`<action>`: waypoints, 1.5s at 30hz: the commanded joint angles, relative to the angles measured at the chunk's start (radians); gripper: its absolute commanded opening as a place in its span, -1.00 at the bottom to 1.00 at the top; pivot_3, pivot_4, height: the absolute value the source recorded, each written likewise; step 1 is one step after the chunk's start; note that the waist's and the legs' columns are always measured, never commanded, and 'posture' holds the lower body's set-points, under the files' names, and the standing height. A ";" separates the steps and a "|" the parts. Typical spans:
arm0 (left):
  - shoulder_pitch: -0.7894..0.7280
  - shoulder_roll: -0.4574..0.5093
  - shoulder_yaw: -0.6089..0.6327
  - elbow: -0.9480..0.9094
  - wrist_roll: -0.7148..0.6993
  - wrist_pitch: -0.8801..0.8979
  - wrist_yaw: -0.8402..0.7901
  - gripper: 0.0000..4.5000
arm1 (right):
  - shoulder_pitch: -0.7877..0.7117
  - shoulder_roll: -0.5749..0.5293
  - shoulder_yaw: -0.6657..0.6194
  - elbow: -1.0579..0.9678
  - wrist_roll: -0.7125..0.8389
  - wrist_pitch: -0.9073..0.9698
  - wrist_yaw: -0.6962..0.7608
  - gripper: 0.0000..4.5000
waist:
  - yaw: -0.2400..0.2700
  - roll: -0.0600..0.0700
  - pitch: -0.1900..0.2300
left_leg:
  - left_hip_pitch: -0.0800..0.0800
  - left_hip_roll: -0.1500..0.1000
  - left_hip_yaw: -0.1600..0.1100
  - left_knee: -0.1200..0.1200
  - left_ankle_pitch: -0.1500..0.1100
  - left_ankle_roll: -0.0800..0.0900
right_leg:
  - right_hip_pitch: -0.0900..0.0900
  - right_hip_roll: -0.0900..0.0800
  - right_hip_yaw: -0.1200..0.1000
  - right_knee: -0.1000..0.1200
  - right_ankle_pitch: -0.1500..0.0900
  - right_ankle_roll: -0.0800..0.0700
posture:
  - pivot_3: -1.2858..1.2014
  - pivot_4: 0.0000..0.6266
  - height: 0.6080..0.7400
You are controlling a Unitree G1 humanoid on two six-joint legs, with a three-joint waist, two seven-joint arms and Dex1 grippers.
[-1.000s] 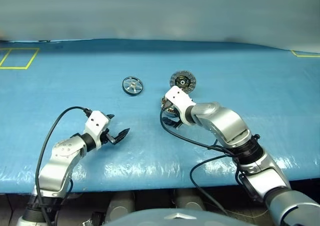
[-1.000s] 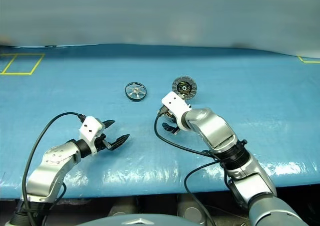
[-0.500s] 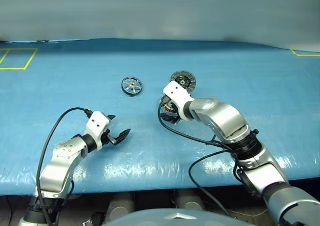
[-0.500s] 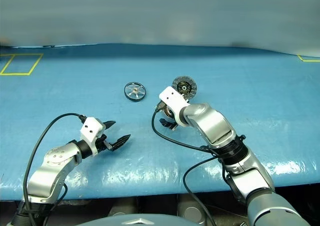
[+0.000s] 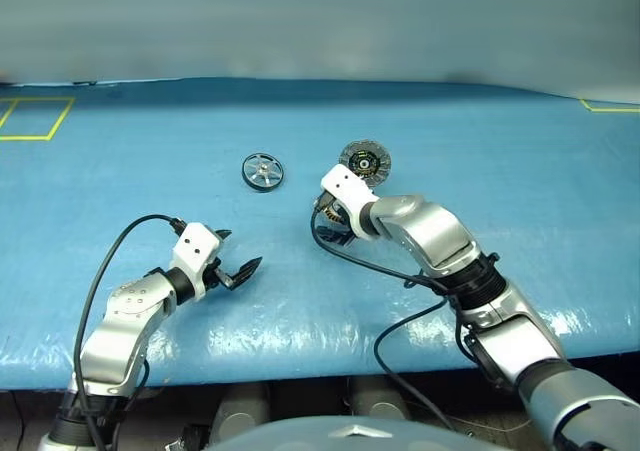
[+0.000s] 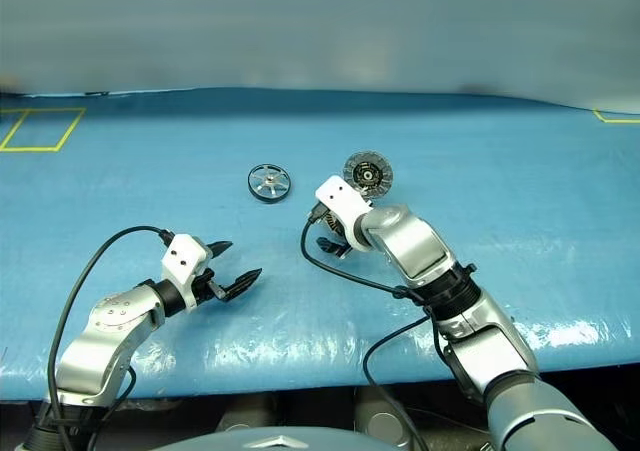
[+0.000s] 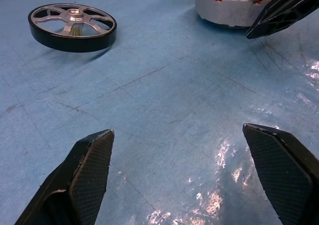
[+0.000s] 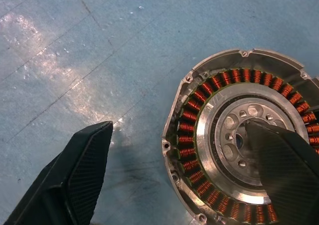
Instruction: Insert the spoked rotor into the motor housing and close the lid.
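Shifted forward and left since a second ago: right claw (image 8: 174,185), now over the motor housing (image 8: 239,135), fingers spread wide, one finger above the silver centre, the other off the rim over the blue table (image 5: 500,151), gripping nothing. Left claw (image 5: 232,258) wide open, empty, near the front edge. Spoked wheel (image 5: 263,171) flat on the table, left of the housing. Ribbed lid (image 5: 365,160) tilted up behind the housing.

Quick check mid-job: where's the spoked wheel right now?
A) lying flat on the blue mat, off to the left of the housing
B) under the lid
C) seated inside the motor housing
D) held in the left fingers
A: the spoked wheel lies alone on the blue mat, apart from the motor housing, whose copper windings and centre sit uncovered, while the left gripper is open and holds nothing.
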State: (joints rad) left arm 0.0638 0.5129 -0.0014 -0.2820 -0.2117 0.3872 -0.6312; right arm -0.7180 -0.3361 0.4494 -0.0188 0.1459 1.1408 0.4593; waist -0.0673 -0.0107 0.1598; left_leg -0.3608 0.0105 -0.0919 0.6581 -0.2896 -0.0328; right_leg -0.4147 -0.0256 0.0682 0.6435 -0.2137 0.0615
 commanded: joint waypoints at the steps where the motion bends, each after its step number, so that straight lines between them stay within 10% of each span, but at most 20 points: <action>1: 0.007 -0.004 -0.003 -0.042 0.001 -0.025 0.005 1.00 | -0.002 0.013 0.019 0.039 -0.006 -0.008 0.024 0.59 | 0.000 0.000 0.000 | 0.000 0.000 0.000 0.000 0.000 0.000 | 0.000 0.000 0.000 0.000 0.000 0.000 | 0.03 -0.52 1.00; 6: 0.008 -0.002 -0.008 -0.036 0.004 -0.031 0.002 1.00 | 0.003 0.031 0.032 0.054 -0.016 -0.004 0.042 -0.07 | -0.006 -0.001 -0.001 | 0.001 0.000 0.000 0.000 0.000 0.000 | 0.001 0.000 0.000 0.000 0.000 0.000 | 0.03 -0.52 1.00; 45: 0.013 0.009 0.032 -0.042 -0.013 -0.024 0.018 1.00 | 0.214 0.269 0.077 -0.384 0.094 0.313 -0.028 -0.11 | -0.016 -0.001 -0.002 | 0.002 0.003 0.000 -0.004 0.000 0.000 | -0.001 0.002 -0.001 0.000 -0.003 -0.002 | 0.03 -0.52 1.00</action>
State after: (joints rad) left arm 0.0761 0.5142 0.0062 -0.2818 -0.2100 0.3752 -0.6125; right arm -0.5248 -0.0891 0.4888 -0.4114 0.1876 1.4442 0.4141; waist -0.0829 -0.0116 0.1582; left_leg -0.3584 0.0130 -0.0920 0.6539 -0.2897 -0.0330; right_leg -0.4156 -0.0240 0.0673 0.6438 -0.2169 0.0594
